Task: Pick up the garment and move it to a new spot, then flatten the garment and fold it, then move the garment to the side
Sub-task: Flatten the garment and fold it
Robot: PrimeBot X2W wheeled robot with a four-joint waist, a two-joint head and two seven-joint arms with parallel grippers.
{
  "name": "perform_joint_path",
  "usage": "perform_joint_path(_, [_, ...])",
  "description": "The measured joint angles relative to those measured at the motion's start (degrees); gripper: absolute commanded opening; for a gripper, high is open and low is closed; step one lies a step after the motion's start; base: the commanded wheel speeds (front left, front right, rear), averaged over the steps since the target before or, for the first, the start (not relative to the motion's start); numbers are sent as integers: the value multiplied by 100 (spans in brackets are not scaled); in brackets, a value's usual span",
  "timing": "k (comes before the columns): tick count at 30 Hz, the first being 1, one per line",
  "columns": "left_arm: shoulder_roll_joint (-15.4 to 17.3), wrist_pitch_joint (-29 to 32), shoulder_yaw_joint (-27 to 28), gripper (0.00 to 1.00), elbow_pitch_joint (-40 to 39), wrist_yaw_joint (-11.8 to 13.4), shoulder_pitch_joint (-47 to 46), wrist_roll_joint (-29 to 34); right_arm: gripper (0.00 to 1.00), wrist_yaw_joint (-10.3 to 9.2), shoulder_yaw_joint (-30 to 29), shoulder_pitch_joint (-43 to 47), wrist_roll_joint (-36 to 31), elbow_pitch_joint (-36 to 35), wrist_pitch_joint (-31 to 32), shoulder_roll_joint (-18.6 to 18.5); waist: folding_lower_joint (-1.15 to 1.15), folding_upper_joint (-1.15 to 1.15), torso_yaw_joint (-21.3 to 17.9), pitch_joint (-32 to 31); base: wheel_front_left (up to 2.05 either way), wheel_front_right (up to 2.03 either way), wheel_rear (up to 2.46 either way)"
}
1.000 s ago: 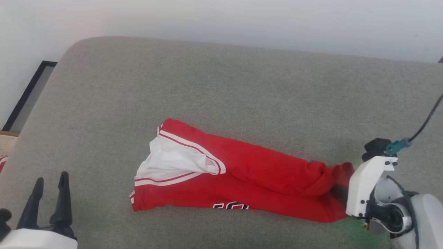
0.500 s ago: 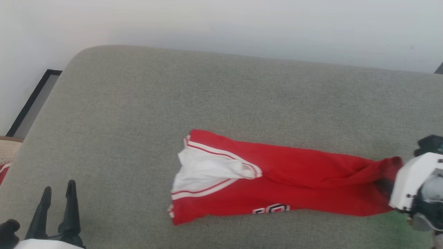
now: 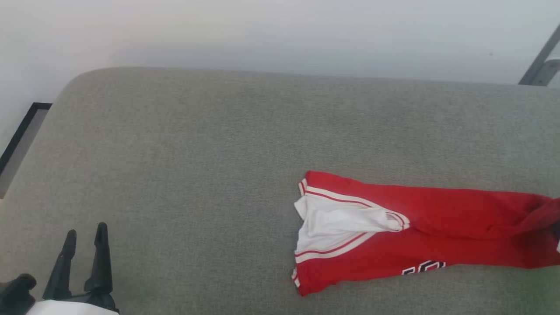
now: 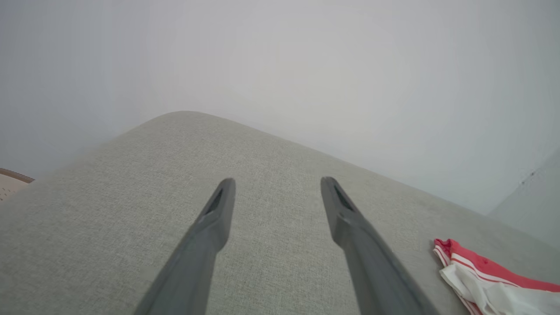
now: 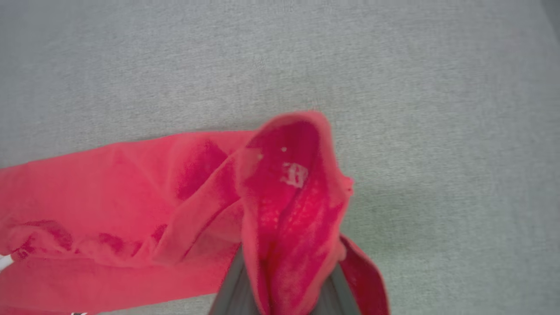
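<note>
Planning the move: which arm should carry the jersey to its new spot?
Right. The right gripper is shut on the garment's red end; the left gripper hangs open over bare cushion, apart from the garment.

Garment [image 5: 131, 192] in right end effector [image 5: 286, 267] (bunched)

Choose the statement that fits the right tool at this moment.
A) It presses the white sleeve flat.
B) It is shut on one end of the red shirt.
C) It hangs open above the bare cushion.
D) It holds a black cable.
B: in the right wrist view, one end of the red shirt is bunched up and pinched in the shut right tool, above the grey cushion.
</note>
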Motion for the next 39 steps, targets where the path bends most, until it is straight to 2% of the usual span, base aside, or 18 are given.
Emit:
perform_joint_path(10, [-19, 0, -80, 100, -34, -1, -1, 41, 0, 0, 129, -185, -187, 178, -13, -48, 0, 0, -231, -75, 0, 0, 0])
perform_joint_path(21, [-26, 0, 4, 100, -7, -1, 82, 343, 0, -1, 1085, 91, 834, -1079, 482, 134, 0, 0, -221, -195, 0, 0, 0])
perform_joint_path(27, [-24, 0, -21, 100, 3, -1, 93, 383, 0, -1, 1759, 131, 937, -1548, 584, 425, 0, 0, -73, -227, 0, 0, 0])
perform_joint_path(32, [2, 0, -99, 100, 30, -1, 90, 376, 0, -1, 2334, -76, 975, -1534, 578, 673, 0, 0, 112, -230, 0, 0, 0])
perform_joint_path(39, [44, 0, -299, 100, 100, -1, -34, 318, 0, -1, 3063, -509, 959, -1007, 377, 950, 0, 0, 421, -197, 0, 0, 0])
